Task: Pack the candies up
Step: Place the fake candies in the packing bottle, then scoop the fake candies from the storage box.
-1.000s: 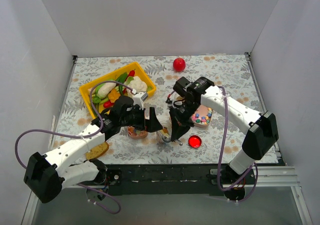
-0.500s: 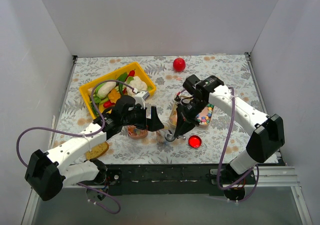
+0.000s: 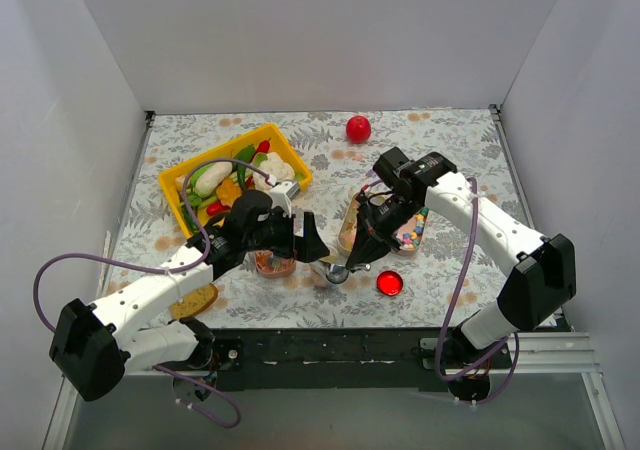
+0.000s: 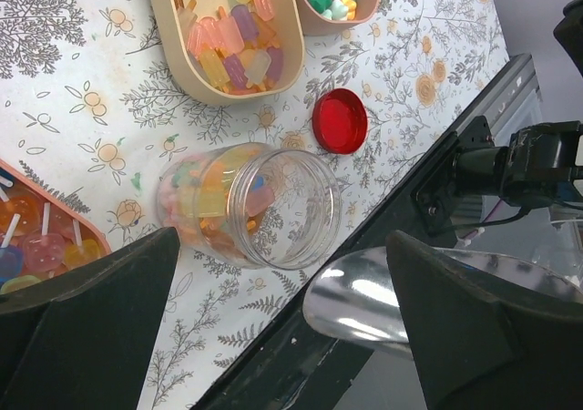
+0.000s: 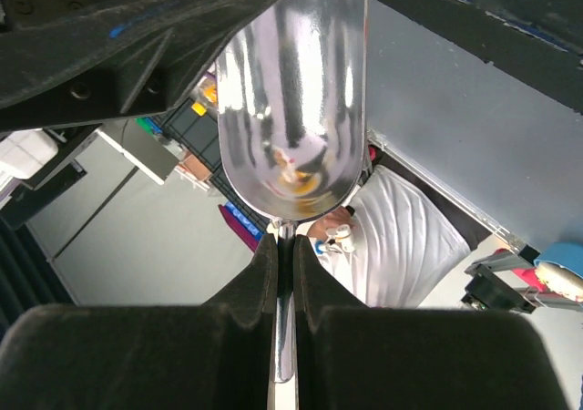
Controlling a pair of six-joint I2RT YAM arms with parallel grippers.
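The right arm has swung its elbow out to the right since a second ago, and the spoon (image 3: 337, 272) has crept slightly left. The right claw (image 3: 368, 252) is clenched on the spoon's handle, with the bowl out past its tips. The left claw (image 4: 282, 246) gapes, released. Just ahead of its spread fingers, on the counter (image 4: 82, 128), sits the glass jar (image 4: 273, 200), partly filled with candies (image 4: 205, 196). Past the jar lies the red lid (image 4: 339, 120). Farther out, beige trays (image 4: 244, 97) hold more candies.
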